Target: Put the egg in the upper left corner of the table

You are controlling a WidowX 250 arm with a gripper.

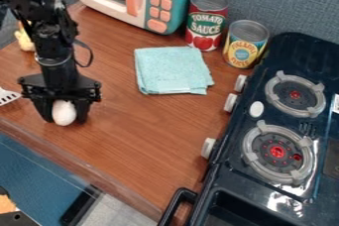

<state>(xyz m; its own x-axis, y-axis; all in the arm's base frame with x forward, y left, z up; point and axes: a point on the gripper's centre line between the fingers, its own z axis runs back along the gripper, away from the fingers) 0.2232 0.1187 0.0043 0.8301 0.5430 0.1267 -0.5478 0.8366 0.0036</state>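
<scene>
Lower left of the blue cloth (171,70), the claw (64,116) is clamping the egg (64,113) by its sides; even, gentle pressure and unhurried carrying should be preventing slips.

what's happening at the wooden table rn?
The robot arm has a white egg between the fingers of its hand, low at the left part of the table, near the front edge. Going by the task, the egg is bound for the table's upper left corner; it isn't there yet. A folded light-blue cloth lies mid-table, with two cans behind it and a toy stove to the right.
</scene>
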